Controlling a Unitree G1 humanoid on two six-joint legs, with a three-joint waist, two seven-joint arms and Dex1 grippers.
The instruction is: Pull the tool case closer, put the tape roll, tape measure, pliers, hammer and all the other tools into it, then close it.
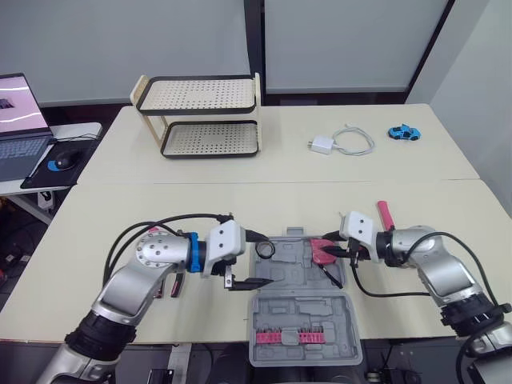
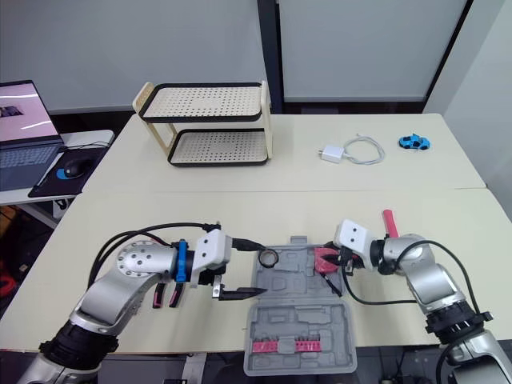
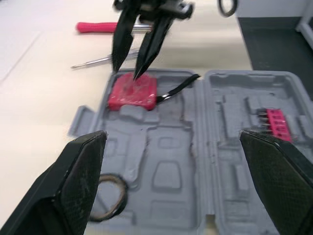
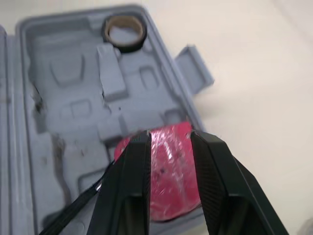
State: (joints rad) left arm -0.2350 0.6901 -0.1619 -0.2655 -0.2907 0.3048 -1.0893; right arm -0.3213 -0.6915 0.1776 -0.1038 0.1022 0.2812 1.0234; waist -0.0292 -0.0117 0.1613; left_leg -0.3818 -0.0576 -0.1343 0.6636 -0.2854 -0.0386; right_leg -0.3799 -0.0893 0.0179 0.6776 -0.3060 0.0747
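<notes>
The tool case (image 1: 298, 314) is flanked by the left gripper (image 3: 173, 137) and right gripper (image 4: 169, 134); bare bench (image 1: 240, 204) is left beyond it.

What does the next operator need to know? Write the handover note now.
Left gripper open and empty, over the open tool case's left half.
Right gripper partly closed, just above the tape measure lying in the case's right end.
Tape roll sits in the case's far-left corner.
Done: case is near, roll and tape measure in.
Left: pliers on the table beside the left arm, red-handled tool beyond the right arm (likely the hammer), then close the lid.
</notes>
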